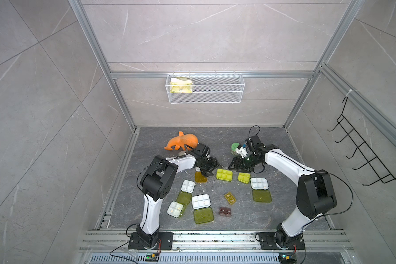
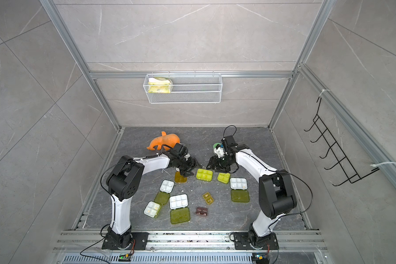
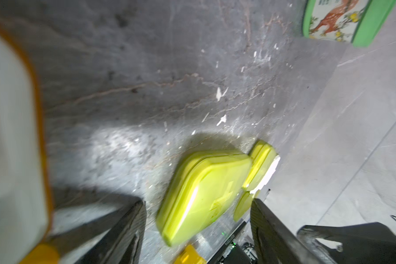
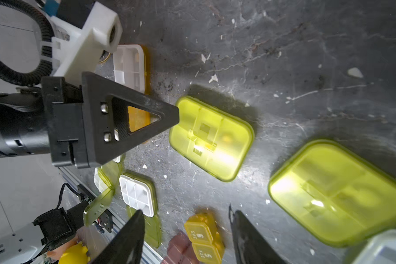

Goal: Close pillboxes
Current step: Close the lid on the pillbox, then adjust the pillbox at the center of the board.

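Two pillboxes lie shut with yellow-green lids: a six-cell one [image 1: 224,174] [image 4: 212,138] and a smaller one [image 1: 244,177] [image 4: 336,192]. Several others lie open, white trays beside flat lids [image 1: 200,201] [image 1: 259,183] [image 1: 188,185]. The orange-lidded box [image 1: 201,177] [image 4: 128,68] is open under my left gripper [image 1: 212,169] [image 3: 198,202], which is open and holds nothing; one fingertip [image 4: 174,114] reaches the six-cell box's edge. My right gripper [image 1: 233,165] [image 4: 186,210] hovers open and empty just behind the shut boxes. The amber two-cell box [image 1: 229,198] [image 4: 204,237] lies shut.
A round jar with a green lid [image 1: 234,147] [image 3: 343,20] stands behind the right wrist. An orange toy animal [image 1: 181,142] lies at the back left. A dark brown box [image 1: 225,211] sits near the front. A wire basket [image 1: 205,88] hangs on the back wall.
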